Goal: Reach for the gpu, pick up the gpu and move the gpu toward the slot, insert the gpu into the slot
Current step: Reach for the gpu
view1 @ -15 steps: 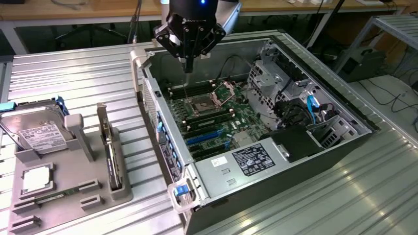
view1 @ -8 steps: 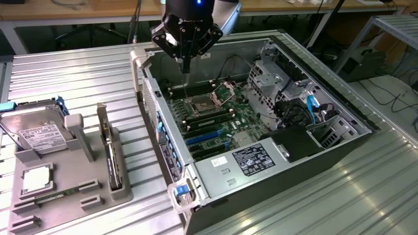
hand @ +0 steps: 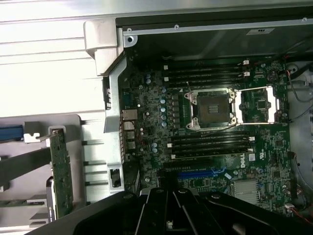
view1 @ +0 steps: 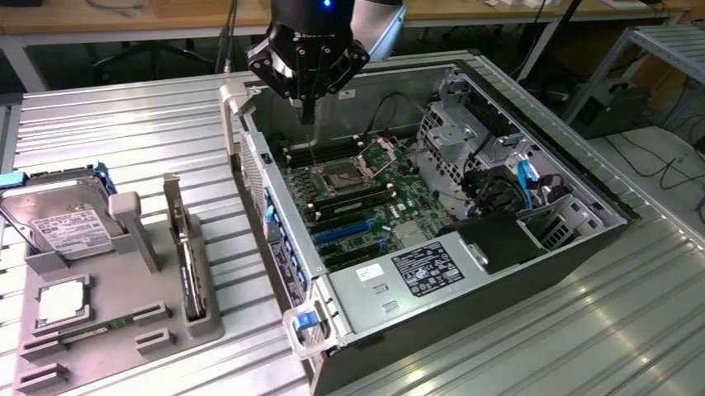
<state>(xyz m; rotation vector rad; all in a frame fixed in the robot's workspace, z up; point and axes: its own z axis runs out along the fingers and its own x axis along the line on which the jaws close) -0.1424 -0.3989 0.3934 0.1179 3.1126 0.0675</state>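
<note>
Closed and empty, the gripper [view1: 307, 115] hangs over the open case [view1: 256, 177] near its rim, slot [view1: 342, 233] below, gpu [view1: 187, 264] well apart on ribbed table [view1: 132, 132].

Hangs vertical, wrist [view1: 310, 18] straight above the gripper [view1: 307, 115], fingers [view1: 307, 101] pressed together into one narrow point aimed straight down.

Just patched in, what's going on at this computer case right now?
The arm's black gripper hangs shut and empty above the green motherboard inside the open grey computer case. The thin dark gpu card stands in the grey holder on the exterior view's left, not yet picked up. The long blue slot is empty.
</note>
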